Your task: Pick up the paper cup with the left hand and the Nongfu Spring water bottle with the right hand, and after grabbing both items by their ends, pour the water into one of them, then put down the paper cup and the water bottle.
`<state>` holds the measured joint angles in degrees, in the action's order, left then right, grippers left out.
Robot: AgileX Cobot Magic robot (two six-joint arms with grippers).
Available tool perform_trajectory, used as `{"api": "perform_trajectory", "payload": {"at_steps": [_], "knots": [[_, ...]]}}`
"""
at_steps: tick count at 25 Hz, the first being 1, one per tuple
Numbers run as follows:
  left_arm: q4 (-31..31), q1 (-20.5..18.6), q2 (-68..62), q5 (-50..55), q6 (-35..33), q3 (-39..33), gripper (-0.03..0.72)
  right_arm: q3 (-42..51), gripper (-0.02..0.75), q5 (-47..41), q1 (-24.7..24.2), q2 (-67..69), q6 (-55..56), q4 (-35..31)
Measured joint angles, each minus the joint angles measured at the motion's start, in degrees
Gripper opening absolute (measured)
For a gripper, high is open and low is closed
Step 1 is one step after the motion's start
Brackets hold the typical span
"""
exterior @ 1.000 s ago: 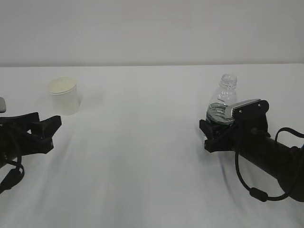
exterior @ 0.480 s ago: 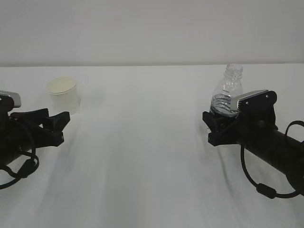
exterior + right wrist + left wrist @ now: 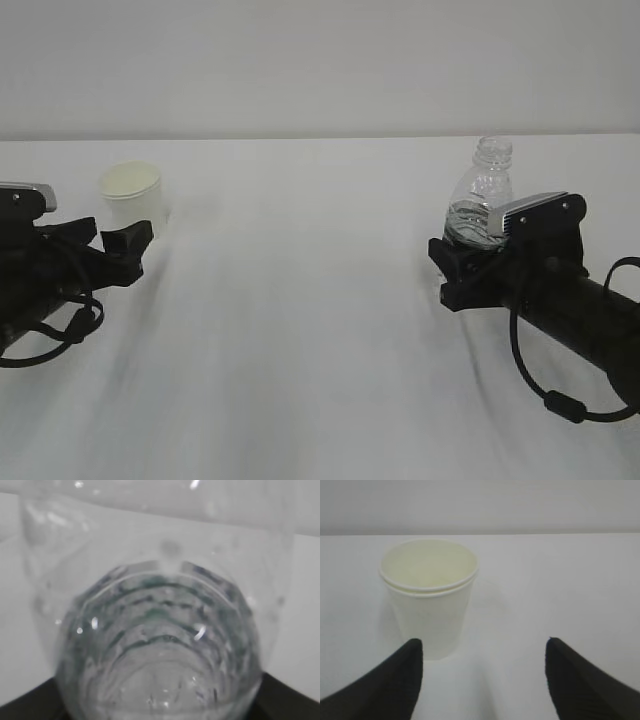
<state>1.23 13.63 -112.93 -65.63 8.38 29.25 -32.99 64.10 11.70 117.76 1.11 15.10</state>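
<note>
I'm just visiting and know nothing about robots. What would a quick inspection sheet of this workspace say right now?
Surface: plain white table, bare in the middle.
Job's things: small white paper cup upright, untouched; clear ribbed plastic bottle upright, capless, a little water inside.
Clutter: nothing seen.
Grippers: left gripper open, just short of the cup; right gripper closed around the bottle's lower part.
Cables: black loops hang beside both arms.
Surroundings: blank pale wall.

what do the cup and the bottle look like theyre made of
Paper cup: looks like thin matte white paper, judging by its rolled rim and cream-tinted inside; any lining cannot be told. Nongfu Spring water bottle: looks like thin clear glossy plastic, going by its see-through ribbed wall and bright glints.
</note>
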Motion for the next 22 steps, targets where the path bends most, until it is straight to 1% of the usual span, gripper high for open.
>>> {"api": "perform_trajectory", "payload": {"at_steps": [2,3,5,15,19,22], "knots": [[0.0,0.0,-0.26,0.0,0.0,0.5,0.636,0.0,0.43,0.0,0.0,0.0,0.0,0.0],[0.0,0.0,-0.55,0.0,0.0,0.63,0.659,0.0,0.43,0.0,0.0,0.0,0.0,0.0],[-0.15,0.0,-1.54,0.0,0.0,1.44,0.679,0.0,0.43,-0.1,0.0,0.0,0.0,0.0],[-1.56,0.0,-8.87,0.0,0.0,8.36,0.69,0.0,0.43,-0.13,0.0,-0.34,0.0,0.0],[-2.88,0.0,-9.93,0.0,0.0,9.97,0.69,0.0,0.43,-0.13,0.0,-1.52,0.0,0.12],[-4.06,0.0,-10.51,0.0,-0.04,10.63,0.69,0.0,0.43,-0.13,0.0,-2.65,0.0,1.5]]}}
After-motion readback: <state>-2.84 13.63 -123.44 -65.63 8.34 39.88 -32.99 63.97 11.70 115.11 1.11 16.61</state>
